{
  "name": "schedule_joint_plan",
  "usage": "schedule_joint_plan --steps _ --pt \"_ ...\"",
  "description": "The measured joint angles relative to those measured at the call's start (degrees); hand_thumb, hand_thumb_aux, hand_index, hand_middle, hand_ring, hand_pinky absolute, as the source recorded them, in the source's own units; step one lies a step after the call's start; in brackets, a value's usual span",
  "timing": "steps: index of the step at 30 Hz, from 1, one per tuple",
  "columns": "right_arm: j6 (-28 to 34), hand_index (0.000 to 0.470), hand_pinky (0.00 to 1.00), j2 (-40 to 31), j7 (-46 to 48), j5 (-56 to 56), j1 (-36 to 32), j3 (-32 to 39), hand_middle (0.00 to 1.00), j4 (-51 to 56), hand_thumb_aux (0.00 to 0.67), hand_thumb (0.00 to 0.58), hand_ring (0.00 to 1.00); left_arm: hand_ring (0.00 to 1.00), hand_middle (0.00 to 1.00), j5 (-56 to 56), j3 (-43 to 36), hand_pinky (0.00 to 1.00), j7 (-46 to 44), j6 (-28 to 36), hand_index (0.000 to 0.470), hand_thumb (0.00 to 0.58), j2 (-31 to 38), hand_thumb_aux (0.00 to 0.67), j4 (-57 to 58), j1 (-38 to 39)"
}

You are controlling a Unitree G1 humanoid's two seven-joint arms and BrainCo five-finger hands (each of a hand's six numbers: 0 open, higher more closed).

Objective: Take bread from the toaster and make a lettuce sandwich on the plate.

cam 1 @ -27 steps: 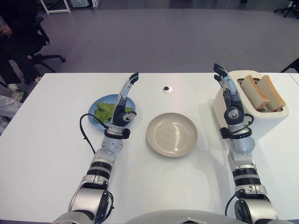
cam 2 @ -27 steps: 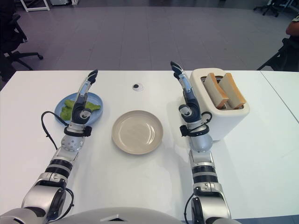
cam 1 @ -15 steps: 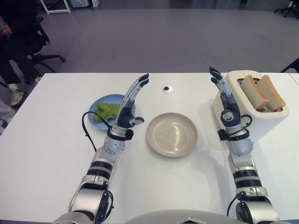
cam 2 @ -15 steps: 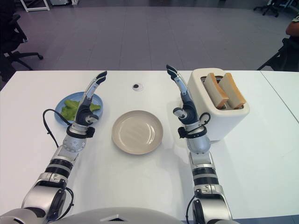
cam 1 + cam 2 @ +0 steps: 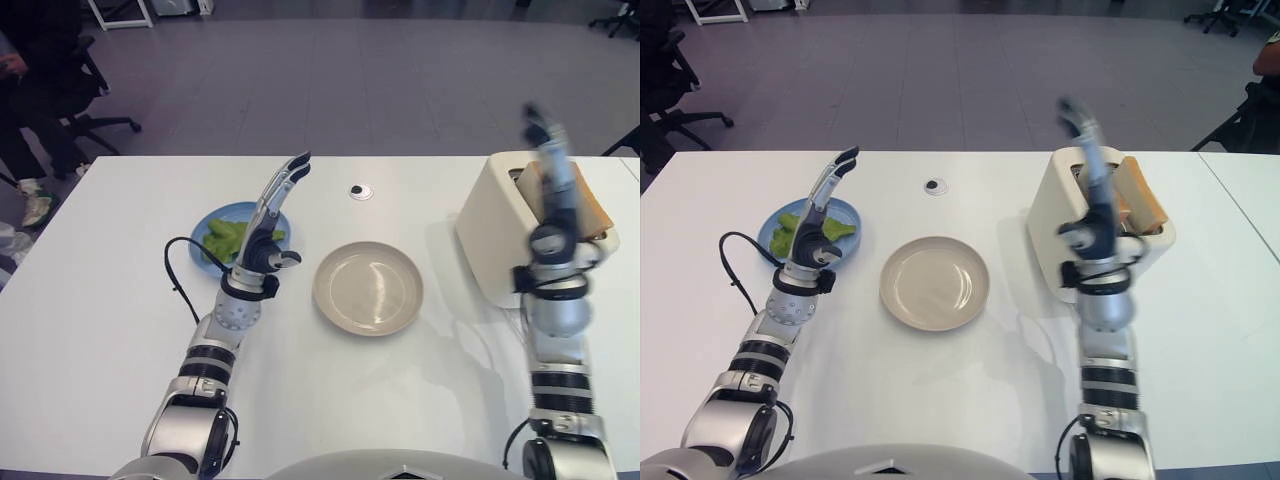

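A white toaster (image 5: 488, 222) stands on the right of the table with two bread slices (image 5: 592, 206) sticking up from its slots. My right hand (image 5: 548, 180) is raised over the toaster, fingers straight and open, covering part of the left slice. An empty beige plate (image 5: 367, 287) lies at the table's centre. To its left a blue plate (image 5: 232, 209) holds green lettuce (image 5: 222, 240). My left hand (image 5: 272, 212) hangs open above the blue plate's right edge, fingers pointing up and away, holding nothing.
A small black-and-white round thing (image 5: 359, 190) lies on the table behind the beige plate. The white tabletop (image 5: 100, 300) runs wide on the left and in front. A second table edge (image 5: 1240, 180) adjoins at the far right.
My right hand has swung to the right, from beside the toaster's left wall to above its slots. My left hand drifted slightly left, back over the blue plate.
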Motion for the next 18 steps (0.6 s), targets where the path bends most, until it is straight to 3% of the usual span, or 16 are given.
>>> schedule_joint_plan --steps 2,4,8,12,13,14,15,17,18 --pt "4.2 0.0 0.0 -6.69 -2.5 -2.11 0.53 -8.08 0.0 0.91 0.0 0.0 0.0 0.0 0.0 2.06 1.7 0.0 1.7 0.82 0.0 0.0 1.41 0.0 0.06 0.32" --pt "7.36 0.0 0.0 -10.19 -4.5 -5.96 1.26 -10.87 0.0 3.97 0.0 0.0 0.0 0.0 0.0 3.87 2.88 0.0 3.43 1.48 0.0 0.0 2.71 0.0 0.09 0.31" --pt "16.47 0.0 0.0 -18.61 -4.66 -14.22 4.53 -10.48 0.0 13.17 0.0 0.0 0.0 0.0 0.0 5.53 5.53 0.0 6.75 2.54 0.0 0.0 5.99 0.0 0.3 0.39" --pt "19.87 0.0 0.0 -21.08 0.91 -14.52 6.26 -5.21 0.0 20.41 0.0 0.0 0.0 0.0 0.0 6.52 5.7 0.0 8.09 2.8 0.0 0.0 6.7 0.0 0.37 0.55" --pt "20.17 0.009 0.0 -21.37 2.41 -14.01 6.82 -4.13 0.0 21.77 0.013 0.023 0.0 0.0 0.0 7.12 5.8 0.0 8.65 3.16 0.0 0.0 7.08 0.0 0.39 0.58" --pt "20.26 0.035 0.0 -21.41 3.05 -13.47 7.22 -3.51 0.0 22.46 0.05 0.083 0.0 0.0 0.0 7.52 5.86 0.0 9.07 3.48 0.0 0.0 7.44 0.0 0.42 0.6" --pt "20.32 0.081 0.0 -21.44 3.85 -12.8 7.61 -2.75 0.0 22.92 0.116 0.183 0.0 0.0 0.0 8.42 6.15 0.0 10.17 4.23 0.0 0.0 8.23 0.0 0.73 0.6" --pt "20.03 0.195 0.0 -22.4 4.26 -11.28 7.52 -2.19 0.0 22.91 0.279 0.382 0.0 0.0 0.0 10.05 6.63 0.0 11.85 6.15 0.0 0.0 9.61 0.0 1.28 0.61" --pt "19.96 0.247 0.0 -23.07 4.51 -10.48 7.28 -1.83 0.0 22.85 0.352 0.449 0.0 0.0 0.0 11.96 6.86 0.0 13.59 8.83 0.0 0.0 11.17 0.0 1.81 0.58"
